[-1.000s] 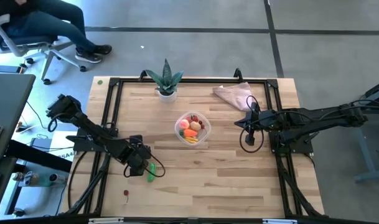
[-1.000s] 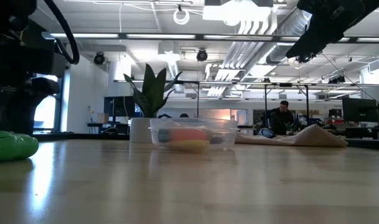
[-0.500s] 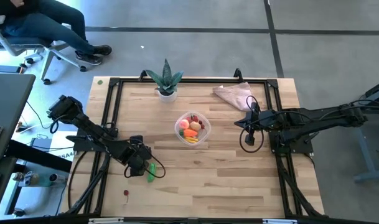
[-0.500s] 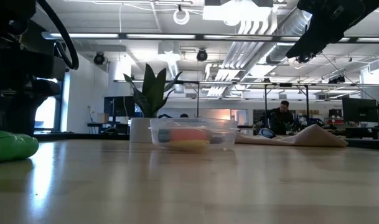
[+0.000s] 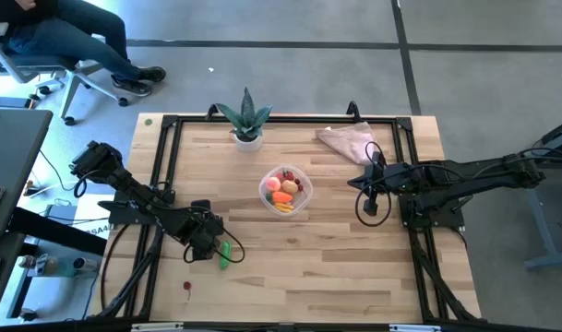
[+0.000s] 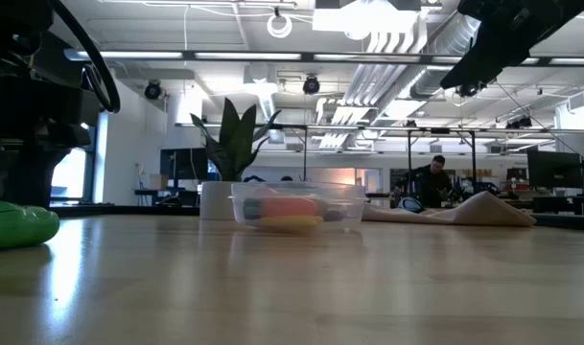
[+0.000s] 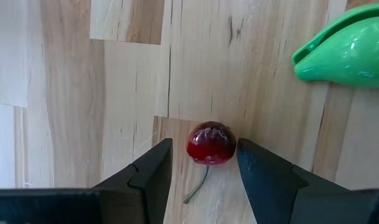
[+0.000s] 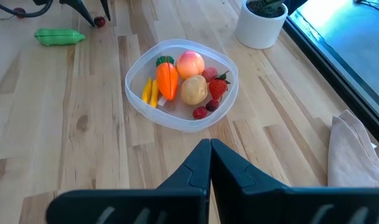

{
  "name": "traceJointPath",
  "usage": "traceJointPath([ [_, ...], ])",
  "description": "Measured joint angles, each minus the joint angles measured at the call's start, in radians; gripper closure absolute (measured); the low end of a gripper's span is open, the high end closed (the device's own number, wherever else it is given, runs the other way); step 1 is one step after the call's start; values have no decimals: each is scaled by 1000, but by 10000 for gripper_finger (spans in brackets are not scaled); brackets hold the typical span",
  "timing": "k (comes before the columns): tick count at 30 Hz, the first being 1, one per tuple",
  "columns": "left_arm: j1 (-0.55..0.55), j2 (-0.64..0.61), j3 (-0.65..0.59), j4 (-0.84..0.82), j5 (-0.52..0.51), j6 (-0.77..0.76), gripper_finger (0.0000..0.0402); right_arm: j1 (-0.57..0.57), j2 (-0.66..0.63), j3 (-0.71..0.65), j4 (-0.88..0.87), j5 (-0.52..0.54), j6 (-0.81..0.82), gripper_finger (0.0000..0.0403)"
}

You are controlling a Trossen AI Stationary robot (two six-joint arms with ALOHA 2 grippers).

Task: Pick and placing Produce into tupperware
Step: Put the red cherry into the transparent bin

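The round clear tupperware [image 5: 285, 191] [image 8: 181, 84] stands mid-table holding a carrot, a peach, a potato, yellow pieces and red berries. A green cucumber [image 5: 224, 254] [image 7: 351, 53] lies flat on the wood near the table's left side. Beside it, a red cherry [image 7: 211, 143] with a thin stem rests on the table. My left gripper [image 7: 203, 152] [image 5: 205, 244] is open and points down, with one finger on each side of the cherry and a gap to only one of them. My right gripper [image 8: 210, 146] [image 5: 370, 205] is shut and hovers right of the tupperware.
A spiky plant in a white pot [image 5: 247, 120] stands at the far edge and a pinkish-beige cloth [image 5: 350, 140] lies in the far right corner. Another small red piece [image 5: 187, 286] lies near the near left corner. A person sits on a chair [image 5: 68, 37] beyond the table.
My left arm has shifted slightly beside the cucumber and its cable has swung in the low view. The cucumber and the tupperware have stayed where they were.
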Motion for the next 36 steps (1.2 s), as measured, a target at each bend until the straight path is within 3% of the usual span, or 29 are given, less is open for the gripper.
traceJointPath([
  [12, 0, 0, -1, 5, -2, -1, 234, 0, 0, 0, 0, 0, 0, 402],
  [23, 0, 0, -2, 11, 13, -1, 313, 0, 0, 0, 0, 0, 0, 402],
  [36, 0, 0, -2, 14, 16, -1, 307, 0, 0, 0, 0, 0, 0, 402],
])
